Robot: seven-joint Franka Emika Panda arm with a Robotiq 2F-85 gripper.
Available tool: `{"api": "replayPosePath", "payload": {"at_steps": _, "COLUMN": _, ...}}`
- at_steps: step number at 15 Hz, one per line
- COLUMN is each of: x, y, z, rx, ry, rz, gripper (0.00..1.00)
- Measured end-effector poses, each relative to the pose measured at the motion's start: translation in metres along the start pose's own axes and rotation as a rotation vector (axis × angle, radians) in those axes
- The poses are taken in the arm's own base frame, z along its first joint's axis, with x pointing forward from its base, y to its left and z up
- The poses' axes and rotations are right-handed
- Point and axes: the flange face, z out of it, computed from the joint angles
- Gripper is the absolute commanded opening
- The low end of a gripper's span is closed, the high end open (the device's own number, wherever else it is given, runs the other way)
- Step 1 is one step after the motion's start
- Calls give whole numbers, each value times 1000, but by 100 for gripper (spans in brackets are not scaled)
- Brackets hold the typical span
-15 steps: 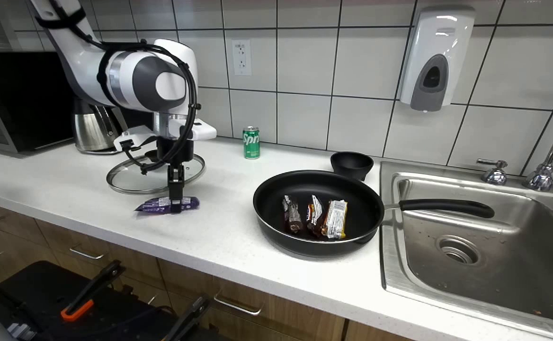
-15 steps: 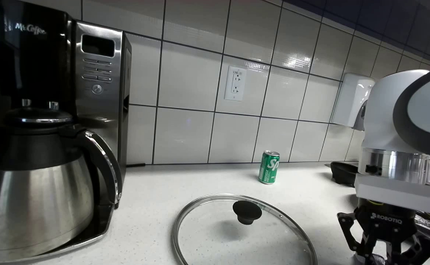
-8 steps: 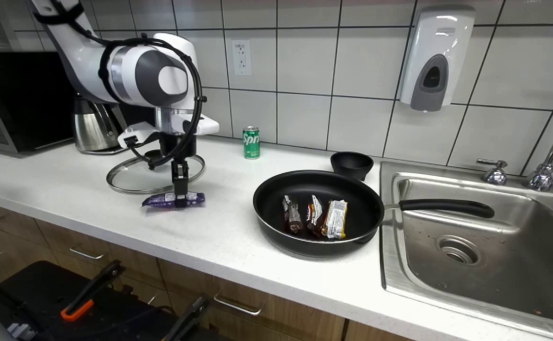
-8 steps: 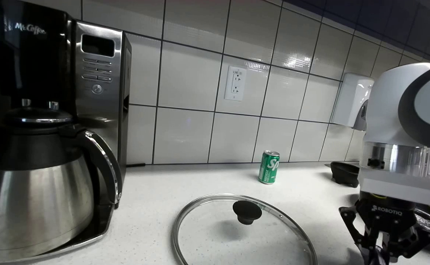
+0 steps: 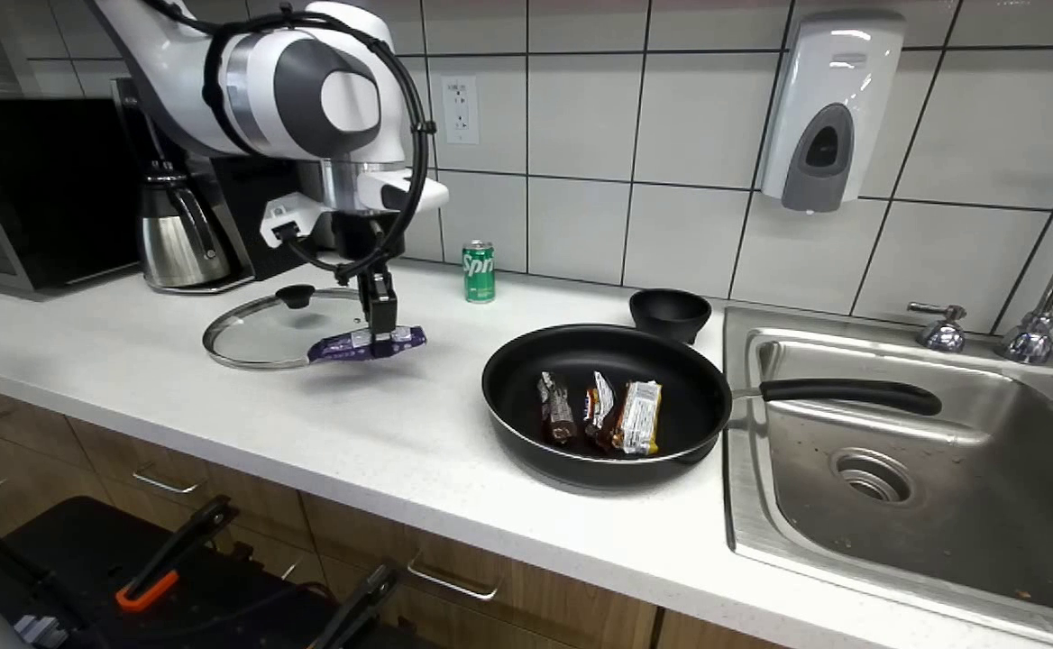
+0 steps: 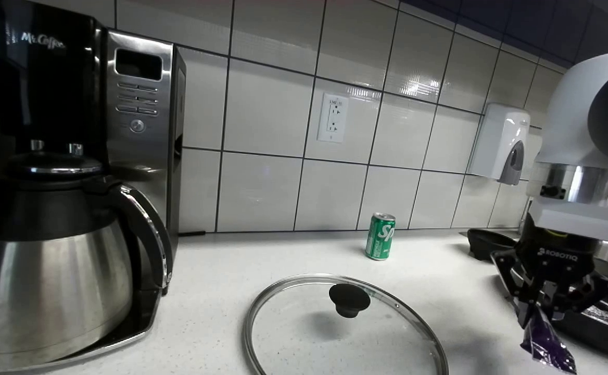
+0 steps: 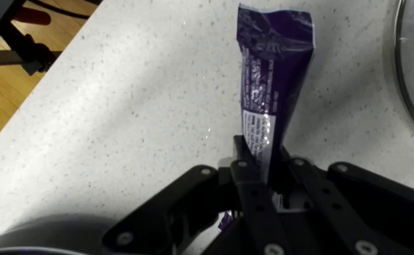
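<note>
A purple-wrapped bar (image 7: 278, 78) was pinched in the gripper (image 5: 383, 333) above a speckled white counter (image 5: 436, 433), backed by a tiled wall (image 5: 581, 225). "Robotiq" was printed on the gripper, "Mr. Coffee" on a coffee maker (image 6: 49, 94); "Spri" was legible on a green can (image 5: 479, 272). Wrapped bars (image 5: 638, 416) were contained in a black pan (image 5: 590, 347).

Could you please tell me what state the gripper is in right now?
Gripper: closed, holding the purple bar.
</note>
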Motion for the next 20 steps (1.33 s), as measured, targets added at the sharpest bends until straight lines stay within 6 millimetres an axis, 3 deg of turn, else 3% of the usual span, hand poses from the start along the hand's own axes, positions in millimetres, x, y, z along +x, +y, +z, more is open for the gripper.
{"api": "replayPosePath", "payload": {"at_steps": 9, "x": 70, "y": 90, "z": -44, "rx": 54, "ry": 85, "rz": 208, "gripper": 4}}
{"api": "replayPosePath", "payload": {"at_steps": 16, "x": 103, "y": 155, "z": -49, "rx": 68, "ry": 94, "rz": 351, "gripper": 4}}
{"api": "replayPosePath", "payload": {"at_steps": 20, "x": 126, "y": 180, "z": -53, "rx": 73, "ry": 110, "rz": 391, "gripper": 4}}
